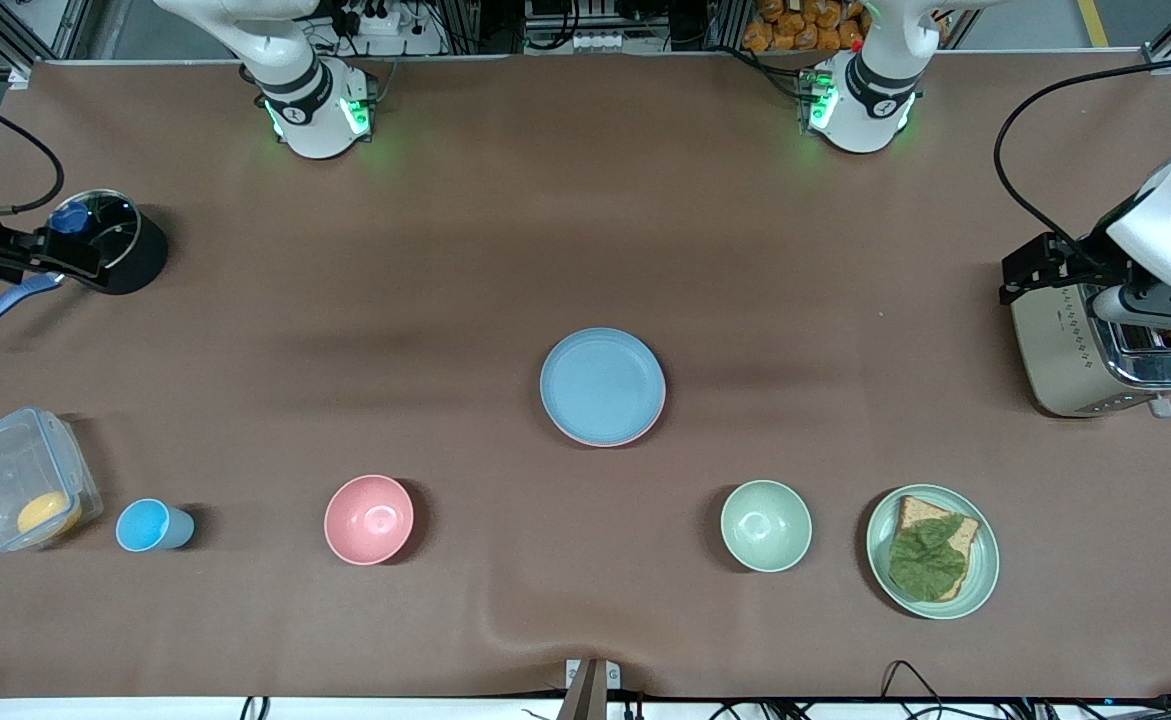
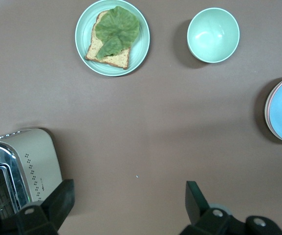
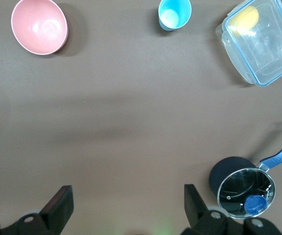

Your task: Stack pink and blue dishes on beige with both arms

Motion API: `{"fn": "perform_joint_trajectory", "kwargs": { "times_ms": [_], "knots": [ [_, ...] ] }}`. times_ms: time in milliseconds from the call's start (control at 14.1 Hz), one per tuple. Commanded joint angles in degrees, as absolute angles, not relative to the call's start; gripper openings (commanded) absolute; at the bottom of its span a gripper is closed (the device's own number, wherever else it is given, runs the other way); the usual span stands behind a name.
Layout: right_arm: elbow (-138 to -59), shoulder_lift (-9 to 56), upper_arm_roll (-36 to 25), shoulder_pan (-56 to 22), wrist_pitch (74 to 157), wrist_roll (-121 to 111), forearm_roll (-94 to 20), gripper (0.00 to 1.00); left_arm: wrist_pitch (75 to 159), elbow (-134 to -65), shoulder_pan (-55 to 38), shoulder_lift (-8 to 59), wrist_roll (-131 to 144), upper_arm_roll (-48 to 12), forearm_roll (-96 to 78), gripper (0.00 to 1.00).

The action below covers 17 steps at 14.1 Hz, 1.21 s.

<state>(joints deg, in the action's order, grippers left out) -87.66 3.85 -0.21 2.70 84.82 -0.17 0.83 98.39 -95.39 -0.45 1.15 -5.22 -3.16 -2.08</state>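
While both arms waited at the two ends of the desk (image 1: 585, 200), the blue plate (image 1: 602, 384) lay near the middle, flat, round and matte. It sat on top of the pink plate (image 1: 635, 433), of which only a thin rim showed under it. I could not see a beige plate under them.

Around this stack the brown desk was bare on every side. Nearer to the front camera than the stack stood the deep pink bowl (image 1: 369, 519), the pale green bowl (image 1: 766, 525) and a green plate (image 1: 983, 560) with toast and a leaf, all well apart from it.

The left gripper (image 1: 1050, 268) hung over the shiny toaster (image 1: 1095, 350), fingers (image 2: 57, 203) wide apart and holding nothing. The right gripper (image 1: 15, 262) hung beside the black pot (image 1: 120, 250) with a glass lid, fingers (image 3: 60, 203) also wide apart.
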Motion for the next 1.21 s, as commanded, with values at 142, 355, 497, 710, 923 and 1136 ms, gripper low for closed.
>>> {"fn": "perform_joint_trajectory", "kwargs": {
  "times_ms": [142, 355, 497, 710, 923, 1136],
  "knots": [
    [-87.0, 4.0, 0.8, 3.7, 84.1, 1.1, -0.3, 1.00, 95.4, -93.6, -0.2, 1.8, -4.8, -3.9, -3.0, 1.00],
    [-87.0, 4.0, 1.0, 3.6, 84.2, 1.1, -0.3, 1.00, 95.1, -93.7, 0.3, 1.8, -4.9, -3.9, -3.1, 1.00],
    [-87.0, 4.0, 1.0, 3.6, 84.1, 1.1, -0.3, 1.00, 95.2, -93.7, 0.4, 1.8, -5.0, -3.9, -3.1, 1.00],
    [-86.6, 4.0, 1.1, 3.2, 84.1, 1.1, -0.2, 1.00, 95.1, -93.7, 0.4, 1.8, -4.9, -3.8, -3.0, 1.00],
    [-86.4, 4.0, 1.1, 2.5, 84.1, 1.1, -0.1, 1.00, 94.4, -93.8, 0.4, 1.8, -4.9, -3.8, -3.0, 1.00],
    [-86.5, 4.0, 1.1, 2.6, 84.1, 1.1, -0.1, 1.00, 94.3, -93.8, 0.4, 1.8, -4.8, -3.8, -3.0, 1.00]
  ]
}}
